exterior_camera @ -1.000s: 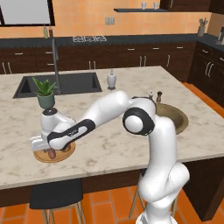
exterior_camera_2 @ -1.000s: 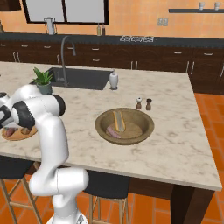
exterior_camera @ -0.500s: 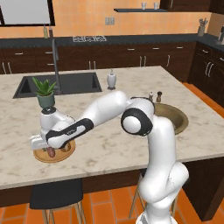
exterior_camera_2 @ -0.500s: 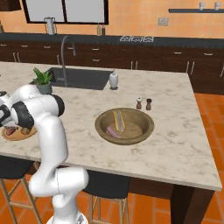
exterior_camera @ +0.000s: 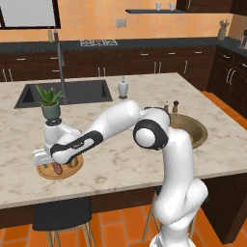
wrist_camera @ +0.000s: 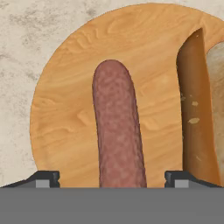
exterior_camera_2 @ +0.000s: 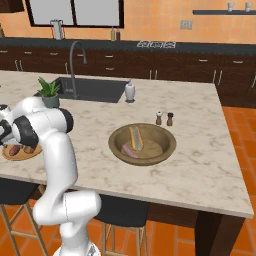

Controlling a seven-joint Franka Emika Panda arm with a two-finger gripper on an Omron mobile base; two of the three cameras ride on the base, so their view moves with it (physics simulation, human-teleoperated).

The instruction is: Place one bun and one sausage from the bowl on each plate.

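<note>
our gripper (wrist_camera: 112,179) stood wide open over the light-wood plate (wrist_camera: 65,109), holding nothing, with a sausage (wrist_camera: 117,135) lying between its fingertips beside a bun (wrist_camera: 199,109). we judged the sausage smooth, firm and prone to roll, best pinched across its middle; the other bun (exterior_camera_2: 135,138) and sausage (exterior_camera_2: 129,150) lay in the wooden bowl (exterior_camera_2: 167,141) on the bench (exterior_camera_2: 210,165).

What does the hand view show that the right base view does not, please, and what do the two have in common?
The hand view alone shows the fingers standing open, one either side of the sausage, with a bun lying beside it. The right base view alone shows the bowl, which holds another bun and another sausage, plus two shakers behind it. Both show the light-wood plate on the marble counter.
</note>
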